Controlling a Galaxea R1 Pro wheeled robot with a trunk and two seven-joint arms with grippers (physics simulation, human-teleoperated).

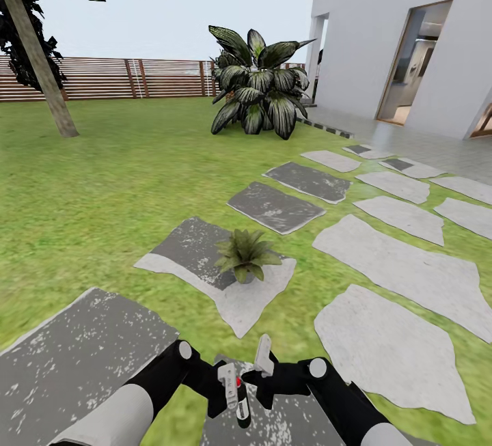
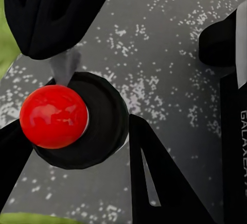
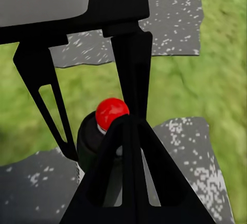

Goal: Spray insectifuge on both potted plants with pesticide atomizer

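Note:
The pesticide atomizer is a slim dark bottle whose round top shows red. It stands upright between both arms at the bottom of the head view, above a grey slab. My left gripper is shut on its dark body, one finger on each side. My right gripper is shut, its joined fingertips right up against the red top. One potted plant, a small green rosette in a grey pot, sits on a stepping slab ahead. The second one is the large striped-leaf plant ahead on the lawn.
Grey stepping slabs run across the lawn toward the white house at right. A large striped-leaf clump grows ahead, a tree trunk leans at left, and a brown slatted fence closes the back.

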